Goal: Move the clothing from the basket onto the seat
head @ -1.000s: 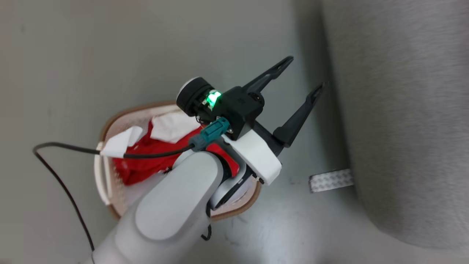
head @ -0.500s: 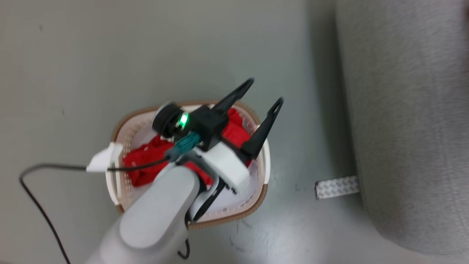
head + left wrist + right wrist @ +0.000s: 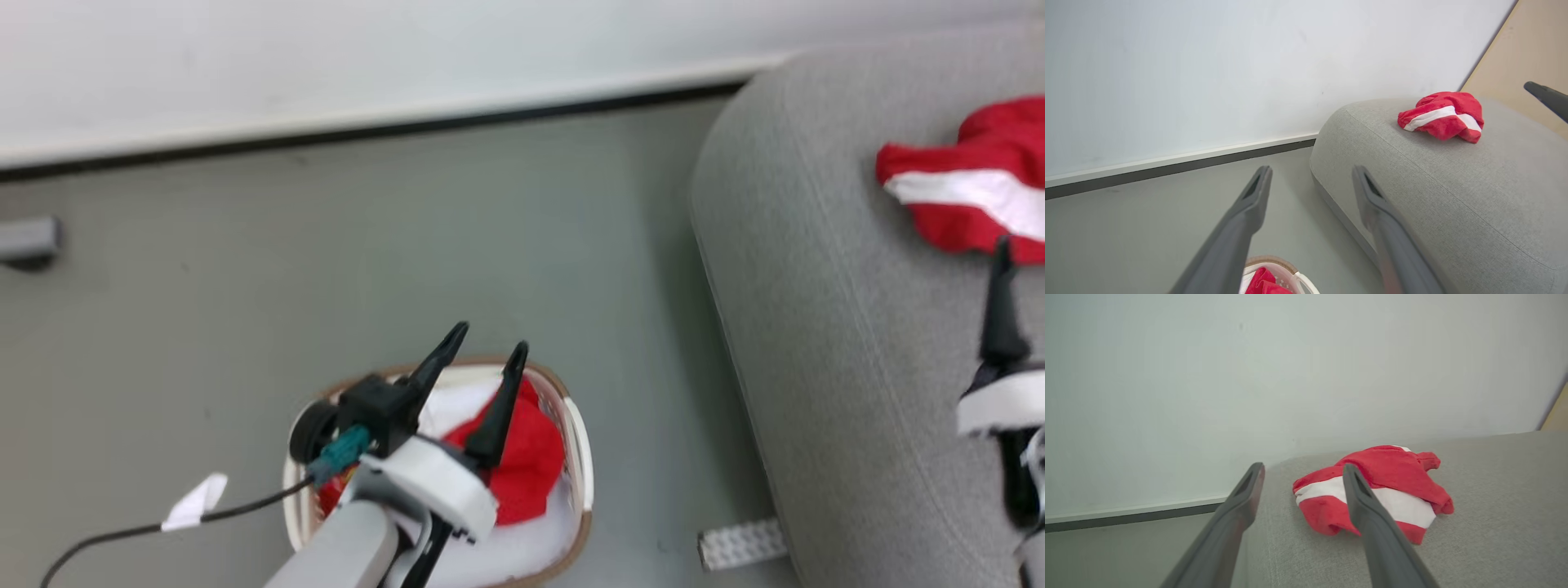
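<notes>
Head view, nearest first: my left claw (image 3: pixel 490 339) hangs released and empty above the basket (image 3: pixel 581 457), where red clothing (image 3: pixel 535 465) lies heaped with white showing beneath it. I'd tip the fingers down, drop into the thick of the heap well clear of the wall, and clench on a deep fold so nothing trails over the rim. Beyond, on the seat (image 3: pixel 816 343), a red-and-white garment (image 3: pixel 971 188) lies bunched, with my right claw (image 3: pixel 1303 469) spread open just short of it.
</notes>
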You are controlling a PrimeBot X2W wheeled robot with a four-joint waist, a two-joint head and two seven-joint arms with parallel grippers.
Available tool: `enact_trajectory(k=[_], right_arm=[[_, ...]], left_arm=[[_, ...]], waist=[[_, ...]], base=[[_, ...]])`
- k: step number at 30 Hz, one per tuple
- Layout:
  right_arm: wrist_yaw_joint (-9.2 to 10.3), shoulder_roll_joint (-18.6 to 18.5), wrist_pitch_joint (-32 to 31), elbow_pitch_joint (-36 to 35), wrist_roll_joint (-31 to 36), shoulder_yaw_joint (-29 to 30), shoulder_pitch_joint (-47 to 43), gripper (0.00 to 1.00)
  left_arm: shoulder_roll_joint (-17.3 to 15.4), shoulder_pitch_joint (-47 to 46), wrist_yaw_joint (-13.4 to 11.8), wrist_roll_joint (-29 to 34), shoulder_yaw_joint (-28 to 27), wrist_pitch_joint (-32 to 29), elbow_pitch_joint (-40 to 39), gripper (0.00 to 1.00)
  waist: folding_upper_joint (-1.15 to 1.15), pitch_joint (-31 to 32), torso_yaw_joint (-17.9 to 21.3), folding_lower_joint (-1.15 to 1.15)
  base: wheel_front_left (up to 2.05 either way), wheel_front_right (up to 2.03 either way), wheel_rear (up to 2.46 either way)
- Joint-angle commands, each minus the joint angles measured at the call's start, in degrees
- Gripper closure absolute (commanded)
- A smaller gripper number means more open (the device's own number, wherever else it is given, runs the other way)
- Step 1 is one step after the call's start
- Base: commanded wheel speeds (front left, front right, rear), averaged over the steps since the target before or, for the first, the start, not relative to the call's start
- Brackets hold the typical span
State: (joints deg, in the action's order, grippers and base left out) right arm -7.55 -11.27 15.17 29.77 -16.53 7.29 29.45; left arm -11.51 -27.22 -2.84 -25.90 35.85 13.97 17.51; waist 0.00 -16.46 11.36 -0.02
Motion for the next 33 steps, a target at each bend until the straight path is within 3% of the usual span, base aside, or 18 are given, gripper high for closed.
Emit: enact_trajectory(k=[1, 7, 13, 22, 33], right_arm=[[0.12, 0.21, -0.03, -1.16, 0.88, -0.61, -1.77, 0.00], [0.12, 2.71, -0.03, -8.71, 2.76, -2.72, -10.65, 0.00], [0.12, 5.57, -0.03, -11.50, 1.74, -4.78, -18.37, 0.00], [0.12, 7.97, -0.03, -9.56, 1.62, -8.34, -26.06, 0.00], [0.12, 8.32, -0.03, -10.04, 2.90, -8.94, -25.74, 0.00]], left_arm=[[-0.21, 1.48, -0.41, -0.20, -0.37, 0.41, 0.13, 0.00], [0.26, 7.79, -3.13, 0.75, -5.25, 1.18, -0.57, 0.00], [1.08, 15.48, -4.72, 4.83, -12.45, 1.18, -3.54, 0.00], [4.59, 25.47, -2.75, 8.59, -22.50, 1.19, -5.17, 0.00], [7.17, 27.51, 0.82, 12.41, -28.98, 1.19, -5.17, 0.00]], waist=[[0.00, 4.64, -2.39, 0.02], [0.00, 9.08, -6.07, 0.02], [0.00, 12.69, -9.07, 0.02], [0.00, 16.73, -10.46, 0.02], [0.00, 16.58, -9.30, 0.02]], base=[[0.00, 0.00, 0.00], [0.00, 0.00, 0.00], [0.00, 0.00, 0.00], [0.00, 0.00, 0.00], [0.00, 0.00, 0.00]])
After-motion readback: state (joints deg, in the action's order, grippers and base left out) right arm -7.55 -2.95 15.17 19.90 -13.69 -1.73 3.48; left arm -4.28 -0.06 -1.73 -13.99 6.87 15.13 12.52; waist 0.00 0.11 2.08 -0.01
